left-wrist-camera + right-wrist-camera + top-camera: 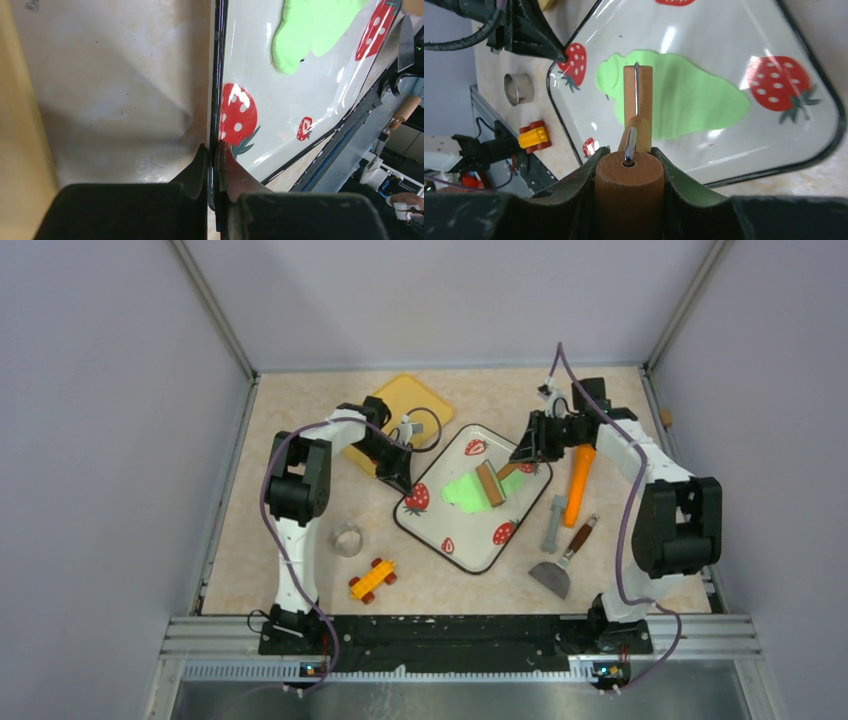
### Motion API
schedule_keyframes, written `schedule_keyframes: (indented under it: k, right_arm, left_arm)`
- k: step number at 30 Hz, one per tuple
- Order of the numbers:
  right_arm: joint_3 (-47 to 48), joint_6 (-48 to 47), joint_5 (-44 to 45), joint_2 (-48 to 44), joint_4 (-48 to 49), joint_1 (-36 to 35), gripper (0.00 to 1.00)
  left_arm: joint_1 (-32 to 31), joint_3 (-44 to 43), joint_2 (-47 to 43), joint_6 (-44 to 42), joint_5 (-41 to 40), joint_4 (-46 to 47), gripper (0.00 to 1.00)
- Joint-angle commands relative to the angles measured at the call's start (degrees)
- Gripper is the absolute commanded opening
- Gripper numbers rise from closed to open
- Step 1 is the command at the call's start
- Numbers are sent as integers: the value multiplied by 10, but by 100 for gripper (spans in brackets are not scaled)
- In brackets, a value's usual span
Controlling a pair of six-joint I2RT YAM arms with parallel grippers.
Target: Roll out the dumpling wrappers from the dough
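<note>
The green dough (pixel 462 490) lies flattened in the strawberry-print tray (pixel 455 530). A small wooden roller (pixel 490 483) rests on the dough's right part. My right gripper (pixel 522 453) is shut on the roller's wooden handle (pixel 629 180), with the roller barrel (pixel 638 97) lying on the dough (pixel 694 100). My left gripper (pixel 405 483) is shut on the tray's left rim, pinching its black edge (pixel 213 147). The dough (pixel 310 25) shows at the top of the left wrist view. No separate small wrapper pieces are in view.
A yellow tray (pixel 405 400) sits behind the left gripper. An orange tool (pixel 578 485), a grey tool (pixel 553 523) and a wooden-handled scraper (pixel 560 565) lie right of the tray. A metal ring cutter (pixel 347 540) and a yellow-red toy car (pixel 372 580) lie at front left.
</note>
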State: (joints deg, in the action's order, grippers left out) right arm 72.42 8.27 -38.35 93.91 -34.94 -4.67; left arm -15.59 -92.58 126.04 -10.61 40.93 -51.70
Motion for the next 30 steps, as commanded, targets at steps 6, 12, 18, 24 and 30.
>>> schedule_keyframes:
  k: [6, 12, 18, 24, 30]
  right_arm:
    - [56, 46, -20, 92, 55, -46, 0]
    - [80, -3, 145, 144, -2, -24, 0]
    - [78, -42, 205, 147, -15, 24, 0]
    - [61, -66, 236, 142, -6, 44, 0]
    - [49, -75, 258, 131, -5, 71, 0]
  left_arm:
    - [11, 0, 3, -13, -51, 0, 0]
    - [11, 8, -7, -14, -56, 2, 0]
    - [11, 25, -16, -18, -59, 9, 0]
    - [11, 31, -16, -19, -58, 10, 0]
    - [11, 31, -16, -18, -57, 12, 0]
